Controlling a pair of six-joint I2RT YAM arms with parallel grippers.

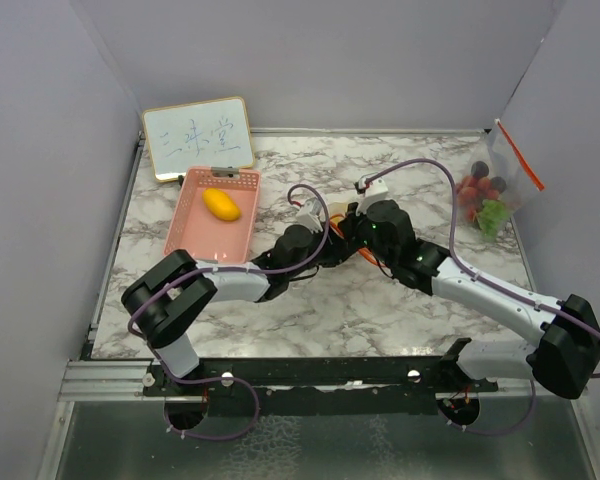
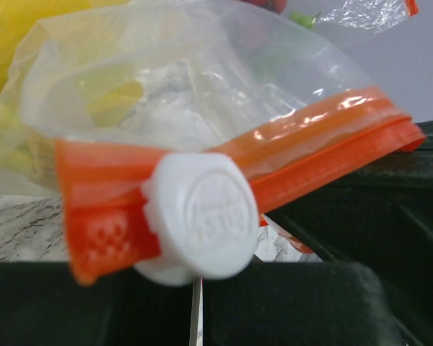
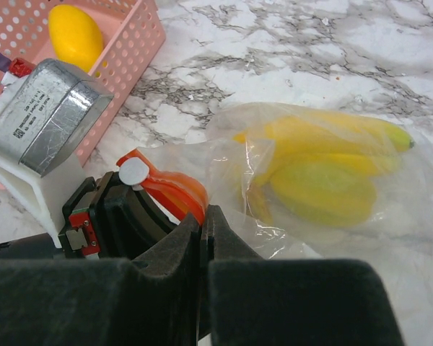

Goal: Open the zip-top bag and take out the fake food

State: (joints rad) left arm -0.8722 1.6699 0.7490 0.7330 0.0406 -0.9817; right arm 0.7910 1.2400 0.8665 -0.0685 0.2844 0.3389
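**A:** At the middle of the table (image 1: pixel 310 310), where do we stand?

**B:** I have one lemon (image 1: pixel 221 204) in the basket (image 1: pixel 185 215) at the far left. The bag (image 3: pixel 325 166) here looks still zipped, banana (image 3: pixel 325 133) inside. A second bag (image 1: pixel 508 160) with berries (image 1: pixel 477 190) leans at the right edge, untouched.

**A:** And the grippers?

**B:** My left gripper (image 2: pixel 199 277) is closed on the slider (image 2: pixel 198 216). My right gripper (image 3: pixel 203 223) is closed too, pinching the bag's orange strip beside it. Unzipping and emptying are left, I judge.

Your left gripper (image 2: pixel 199 281) is pinched at the white slider (image 2: pixel 202 215) on the orange strip (image 2: pixel 325 140) of the zip-top bag (image 2: pixel 195 79); blurry yellow fake food (image 2: pixel 119 97) inside.
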